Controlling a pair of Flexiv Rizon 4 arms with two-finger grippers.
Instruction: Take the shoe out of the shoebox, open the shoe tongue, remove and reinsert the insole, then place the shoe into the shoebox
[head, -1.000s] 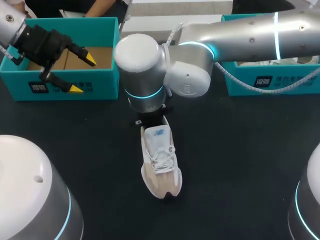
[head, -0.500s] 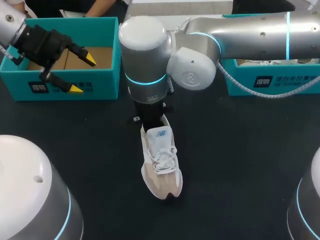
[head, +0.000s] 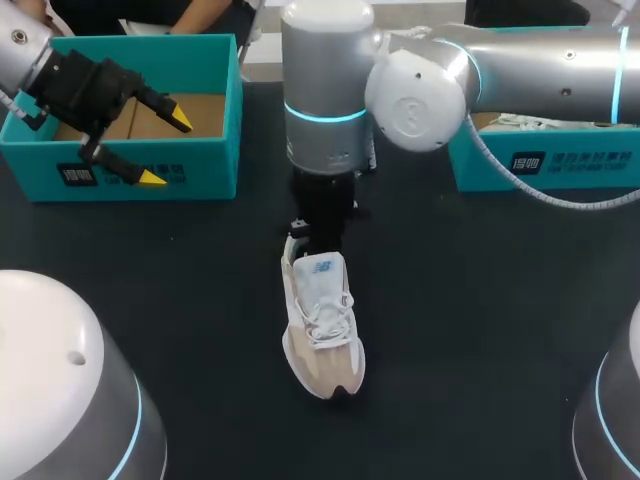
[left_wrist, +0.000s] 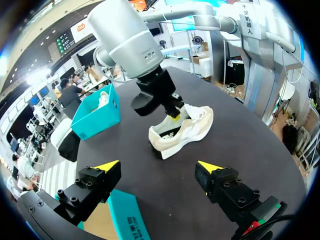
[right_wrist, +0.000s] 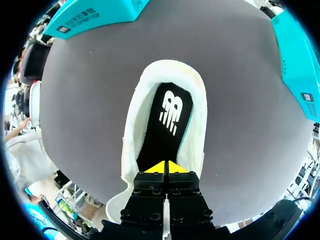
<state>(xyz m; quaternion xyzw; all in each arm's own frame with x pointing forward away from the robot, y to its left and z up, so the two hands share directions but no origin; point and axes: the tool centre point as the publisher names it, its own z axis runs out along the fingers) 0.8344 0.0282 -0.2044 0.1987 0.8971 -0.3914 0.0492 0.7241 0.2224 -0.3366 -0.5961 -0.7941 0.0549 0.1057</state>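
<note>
White shoe (head: 322, 325) stands on its sole in the middle of the dark desk (head: 480, 300), outside the left shoebox (head: 200, 60), toe pointing away from the boxes. Right pincer (right_wrist: 165, 167) sits at the heel opening, closed, its yellow tips meeting just above the black insole (right_wrist: 167, 120). Left pincer (head: 166, 148) hangs over the left shoebox's front wall, spread wide and gripping nothing

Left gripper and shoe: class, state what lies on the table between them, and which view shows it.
Nothing: in the left wrist view only bare black table separates the left gripper from the shoe.
</note>
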